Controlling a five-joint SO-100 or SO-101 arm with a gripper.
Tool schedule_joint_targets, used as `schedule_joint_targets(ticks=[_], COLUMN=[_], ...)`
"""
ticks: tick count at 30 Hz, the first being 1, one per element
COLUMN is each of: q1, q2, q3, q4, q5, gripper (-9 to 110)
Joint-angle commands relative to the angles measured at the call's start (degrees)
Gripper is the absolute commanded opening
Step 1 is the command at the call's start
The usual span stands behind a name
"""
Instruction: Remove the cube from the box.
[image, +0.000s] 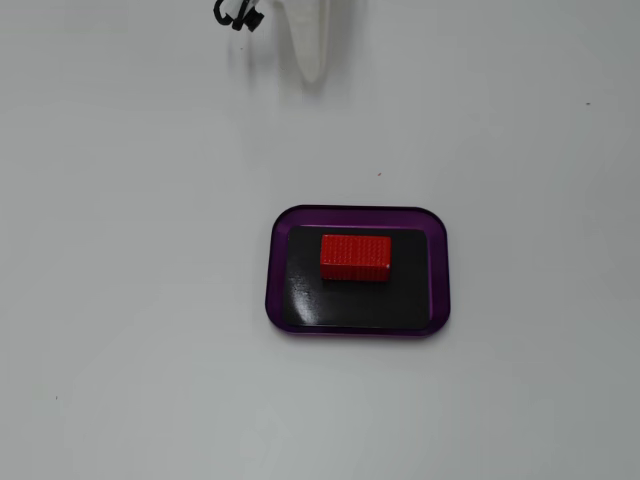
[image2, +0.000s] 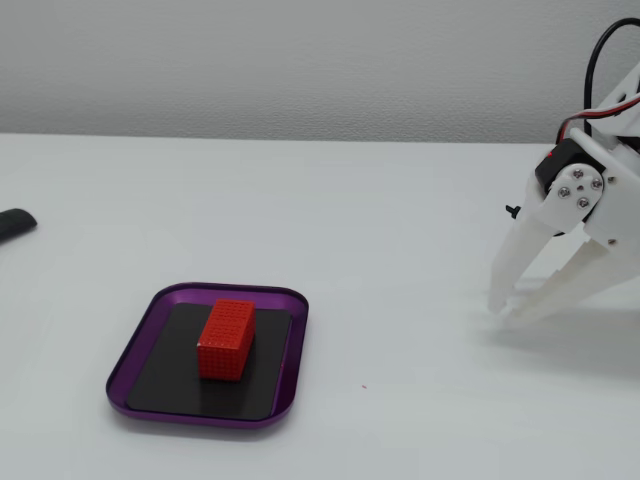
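Red bumpy cube (image2: 226, 339) sat on the shiny black floor of the round-cornered purple box (image2: 298, 340), white claw (image2: 498, 312) far off to the right in a fixed view, tips nearly together, holding nothing, only its white tip (image: 312, 55) showed in the top-down fixed view, white table (image: 130, 300).

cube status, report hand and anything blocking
Hand shut, empty, well clear of the box. Cube lies on the box floor, untouched. Path between them clear.
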Motion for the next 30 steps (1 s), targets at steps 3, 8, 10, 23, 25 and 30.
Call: schedule_joint_targets(ticks=[3,8,10,23,25,30], q1=[0.35,0.35,0.35,0.53,0.53,0.53], q2=[5.98,5.98,5.98,5.80,5.80,5.89], q3=[0.18,0.18,0.18,0.18,0.26,-0.09], q4=[-0.88,-0.97,-0.97,-1.14,-2.72,-7.38], q5=[0.26,0.26,0.26,-0.35,-0.35,-0.18], gripper=[0,0,0,0,0,0])
